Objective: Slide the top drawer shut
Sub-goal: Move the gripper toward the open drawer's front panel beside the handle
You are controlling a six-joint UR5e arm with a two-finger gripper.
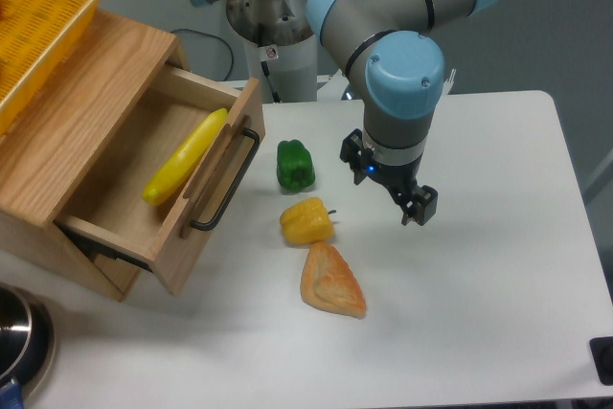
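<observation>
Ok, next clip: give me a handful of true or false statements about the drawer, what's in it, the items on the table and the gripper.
1. The top drawer is pulled out. True.
2. A banana lies inside the drawer. True.
3. The gripper is clamped on the drawer's black handle. False: it hangs over the table to the right of the vegetables, clear of the handle and holding nothing.
4. The green pepper is inside the drawer. False: it sits on the table just right of the drawer front.
5. The yellow pepper lies between the green pepper and the pastry. True.
6. The yellow basket stands on the table. False: it rests on top of the cabinet.
</observation>
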